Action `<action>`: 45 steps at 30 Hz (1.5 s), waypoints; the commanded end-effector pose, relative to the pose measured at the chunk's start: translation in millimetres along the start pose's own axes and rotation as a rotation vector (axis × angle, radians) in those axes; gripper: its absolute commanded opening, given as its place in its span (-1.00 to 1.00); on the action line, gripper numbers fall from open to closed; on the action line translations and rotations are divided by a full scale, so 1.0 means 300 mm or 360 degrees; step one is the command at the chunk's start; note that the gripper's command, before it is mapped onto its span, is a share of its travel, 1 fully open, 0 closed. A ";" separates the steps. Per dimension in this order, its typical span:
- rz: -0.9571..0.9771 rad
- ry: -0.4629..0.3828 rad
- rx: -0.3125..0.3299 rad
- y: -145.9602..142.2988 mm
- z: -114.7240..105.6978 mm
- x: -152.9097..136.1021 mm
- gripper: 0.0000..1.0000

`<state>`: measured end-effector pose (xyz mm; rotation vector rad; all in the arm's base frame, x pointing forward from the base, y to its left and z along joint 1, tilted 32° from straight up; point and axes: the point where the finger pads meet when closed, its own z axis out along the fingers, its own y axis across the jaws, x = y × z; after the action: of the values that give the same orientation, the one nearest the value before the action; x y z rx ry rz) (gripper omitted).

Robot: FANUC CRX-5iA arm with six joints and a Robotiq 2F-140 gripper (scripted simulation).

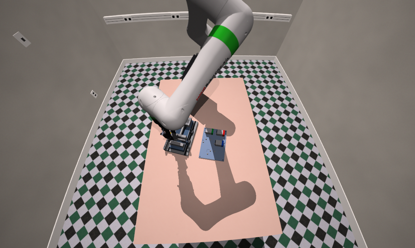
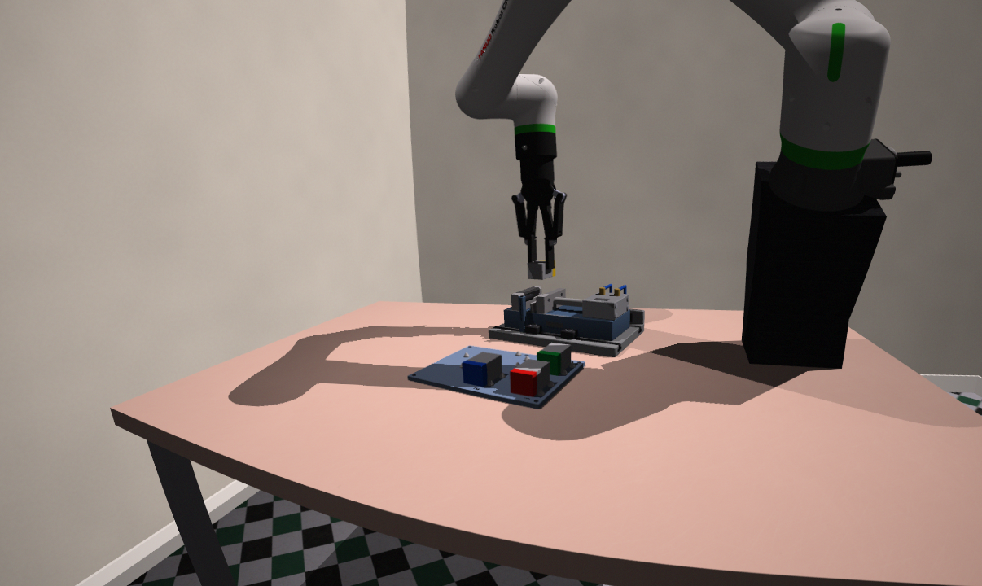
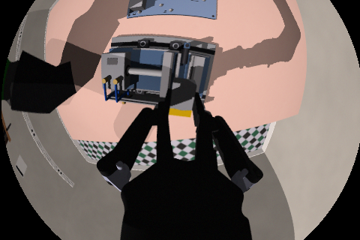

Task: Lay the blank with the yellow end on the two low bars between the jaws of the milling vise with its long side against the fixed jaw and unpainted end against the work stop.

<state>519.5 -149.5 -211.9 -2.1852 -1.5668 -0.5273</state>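
My gripper (image 2: pixel 542 264) (image 3: pixel 181 97) (image 1: pixel 169 133) is shut on the grey blank with the yellow end (image 2: pixel 541 272) (image 3: pixel 180 112). It holds the blank clear above the milling vise (image 2: pixel 561 318) (image 1: pixel 178 147) (image 3: pixel 150 75), over the end with the fixed jaw (image 2: pixel 523 299) and near the side away from the plate. The jaw block with blue hoses (image 2: pixel 609 300) (image 3: pixel 113 70) is at the vise's other end. In the top view the arm hides most of the gripper. The space between the jaws holds no blank.
The blue plate (image 2: pixel 443 367) (image 1: pixel 209 153) (image 3: pixel 200 0) lies beside the vise and carries a blue-ended blank (image 2: pixel 475 370), a red-ended blank (image 2: pixel 525 381) and a green-ended blank (image 2: pixel 553 357). Small pins stand on the plate. The black robot pedestal (image 2: pixel 808 277) stands behind the vise.
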 end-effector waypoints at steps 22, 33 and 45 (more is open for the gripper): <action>-0.0001 -0.0001 -0.0003 -0.006 -0.005 0.031 -0.80; -0.0001 -0.0001 -0.0003 -0.009 -0.005 0.042 -0.80; -0.0001 -0.0001 -0.0003 -0.011 -0.005 0.049 -0.80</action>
<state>520.1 -137.0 -203.5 -2.1850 -1.5669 -0.5273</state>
